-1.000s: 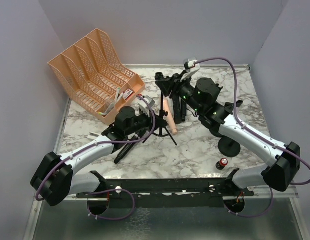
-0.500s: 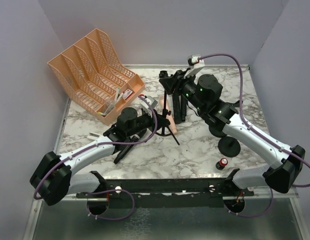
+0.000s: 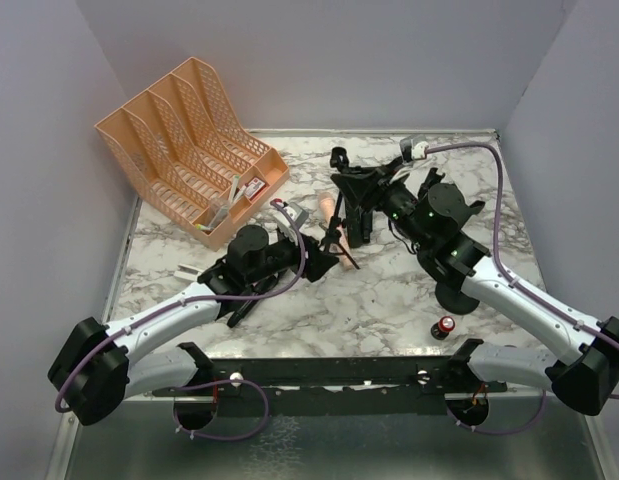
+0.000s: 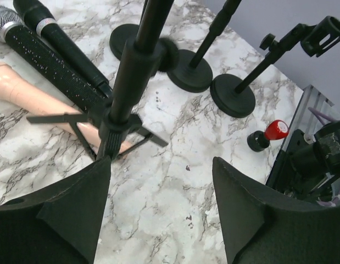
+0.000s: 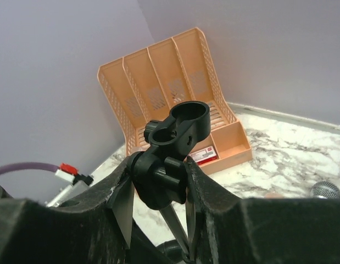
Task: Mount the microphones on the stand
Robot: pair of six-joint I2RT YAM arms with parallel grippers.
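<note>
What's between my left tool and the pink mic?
In the left wrist view, the tripod and its spread legs sit between the open left tool and the pink mic, which lies under them.

Black tripod stand (image 3: 339, 225) approx. upright, exact lean hard to judge. Pinched near head by right tool (image 5: 159, 184). At top, ring-shaped black clip (image 5: 187, 116) on knobbed swivel, no mic in it. At bottom, three thin legs spread wide, one crossing over peach-pink mic (image 4: 27, 93). Feet on tabletop (image 4: 175, 181) or lifted: can't tell.

Peach-pink mic flat on tabletop, partly under legs. Just beside it and parallel, silver-mesh mic (image 4: 51, 63): black speckled body, mesh head at end away from stand base. Next over, close alongside, all-black mic (image 4: 62, 38) w/ pale band near head. All three lying flat, approx. mid-tabletop.
</note>
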